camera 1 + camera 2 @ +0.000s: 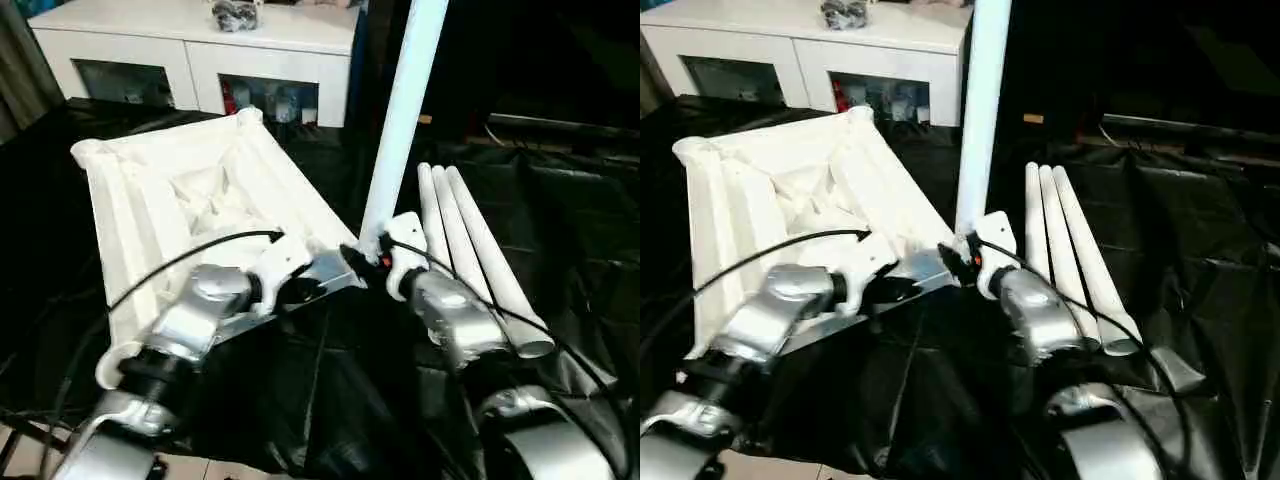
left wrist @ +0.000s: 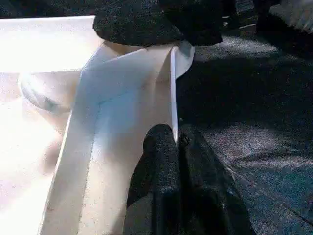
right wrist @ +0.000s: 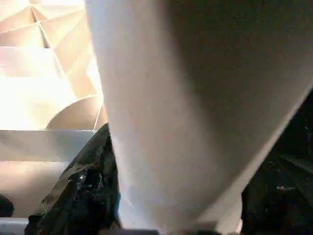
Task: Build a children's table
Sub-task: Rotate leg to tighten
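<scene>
Left gripper [image 2: 177, 147]: fingers pressed together on thin rim of tabletop [image 1: 150, 200], near corner. Right gripper [image 1: 372, 258]: fingers clamped around base of upright leg [image 1: 405, 110], standing at tabletop's near right corner. Tabletop lies underside up on black cloth [image 1: 560, 220]. Three spare legs [image 1: 470, 250] lie side by side, right. White cabinet [image 1: 200, 40] behind.
</scene>
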You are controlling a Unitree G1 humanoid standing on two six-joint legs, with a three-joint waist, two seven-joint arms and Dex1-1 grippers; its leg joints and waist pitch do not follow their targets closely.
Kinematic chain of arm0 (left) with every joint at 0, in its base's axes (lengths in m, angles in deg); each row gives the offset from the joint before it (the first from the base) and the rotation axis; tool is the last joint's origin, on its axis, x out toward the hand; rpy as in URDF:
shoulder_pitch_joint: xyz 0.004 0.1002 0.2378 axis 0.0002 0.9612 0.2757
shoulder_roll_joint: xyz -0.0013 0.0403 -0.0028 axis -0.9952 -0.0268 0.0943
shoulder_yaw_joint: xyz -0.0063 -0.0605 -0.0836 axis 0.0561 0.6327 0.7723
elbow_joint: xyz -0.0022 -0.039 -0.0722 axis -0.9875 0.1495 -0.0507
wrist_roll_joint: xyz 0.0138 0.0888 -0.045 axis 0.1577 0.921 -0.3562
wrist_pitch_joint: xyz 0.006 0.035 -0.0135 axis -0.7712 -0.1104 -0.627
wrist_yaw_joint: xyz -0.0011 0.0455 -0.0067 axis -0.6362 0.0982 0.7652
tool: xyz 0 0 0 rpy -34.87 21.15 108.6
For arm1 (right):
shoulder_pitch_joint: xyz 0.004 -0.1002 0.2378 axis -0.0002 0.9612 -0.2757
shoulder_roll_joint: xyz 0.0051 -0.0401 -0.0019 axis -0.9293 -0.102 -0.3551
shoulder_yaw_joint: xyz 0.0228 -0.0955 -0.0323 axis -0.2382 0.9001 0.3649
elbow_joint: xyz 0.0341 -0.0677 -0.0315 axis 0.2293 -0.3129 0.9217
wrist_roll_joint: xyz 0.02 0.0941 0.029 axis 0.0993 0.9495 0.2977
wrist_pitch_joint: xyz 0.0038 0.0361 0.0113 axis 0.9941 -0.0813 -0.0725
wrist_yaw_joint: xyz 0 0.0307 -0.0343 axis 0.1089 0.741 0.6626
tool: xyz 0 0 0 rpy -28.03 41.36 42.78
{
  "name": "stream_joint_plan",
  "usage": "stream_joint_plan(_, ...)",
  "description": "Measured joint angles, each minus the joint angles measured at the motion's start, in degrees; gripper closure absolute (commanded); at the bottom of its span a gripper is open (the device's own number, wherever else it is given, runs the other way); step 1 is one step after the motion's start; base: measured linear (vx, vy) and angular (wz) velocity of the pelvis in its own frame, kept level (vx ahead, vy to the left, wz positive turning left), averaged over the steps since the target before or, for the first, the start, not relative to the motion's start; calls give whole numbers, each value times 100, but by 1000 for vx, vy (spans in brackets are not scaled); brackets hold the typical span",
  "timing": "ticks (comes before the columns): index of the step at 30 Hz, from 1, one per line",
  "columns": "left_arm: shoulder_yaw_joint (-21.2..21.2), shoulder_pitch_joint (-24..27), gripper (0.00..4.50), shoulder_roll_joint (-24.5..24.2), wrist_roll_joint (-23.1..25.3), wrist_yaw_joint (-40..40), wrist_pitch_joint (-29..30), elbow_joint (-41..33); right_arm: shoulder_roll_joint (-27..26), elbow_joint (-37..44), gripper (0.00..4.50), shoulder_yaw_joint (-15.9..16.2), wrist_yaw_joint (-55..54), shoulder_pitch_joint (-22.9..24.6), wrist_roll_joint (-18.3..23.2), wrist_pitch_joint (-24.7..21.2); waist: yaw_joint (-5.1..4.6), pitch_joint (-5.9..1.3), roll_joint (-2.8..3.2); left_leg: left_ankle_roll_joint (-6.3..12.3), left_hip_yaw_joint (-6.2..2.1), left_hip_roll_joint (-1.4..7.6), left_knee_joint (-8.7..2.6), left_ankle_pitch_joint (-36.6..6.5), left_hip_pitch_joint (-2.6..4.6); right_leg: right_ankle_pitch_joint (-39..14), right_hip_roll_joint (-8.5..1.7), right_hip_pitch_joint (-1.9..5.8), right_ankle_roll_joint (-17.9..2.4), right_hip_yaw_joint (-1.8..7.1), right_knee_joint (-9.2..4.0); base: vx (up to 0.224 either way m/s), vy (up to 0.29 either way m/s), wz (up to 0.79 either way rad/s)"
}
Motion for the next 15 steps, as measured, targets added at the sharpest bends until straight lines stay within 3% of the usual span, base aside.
stream_joint_plan(6,-48,-26,450,-74,8,-111,-164,27,76,-193,78,-31,364,-64,3,273,-2,2,-1,0,-1,1,-1,0,-8,1,0,-12,-1,-1,-1,0,0,0)
stream_joint_plan(12,-77,12,450,-350,-129,-693,-448,-29,431,145,78,149,1448,215,56,445,18,5,4,4,0,5,-9,-2,-19,14,3,-27,-24,-3,-1,0,0,0)
stream_joint_plan(15,-108,29,450,-540,-220,-1057,-618,-32,701,545,78,254,2237,450,248,390,86,10,7,9,0,8,-10,-4,-30,10,3,-29,-24,-8,-12,0,0,0)
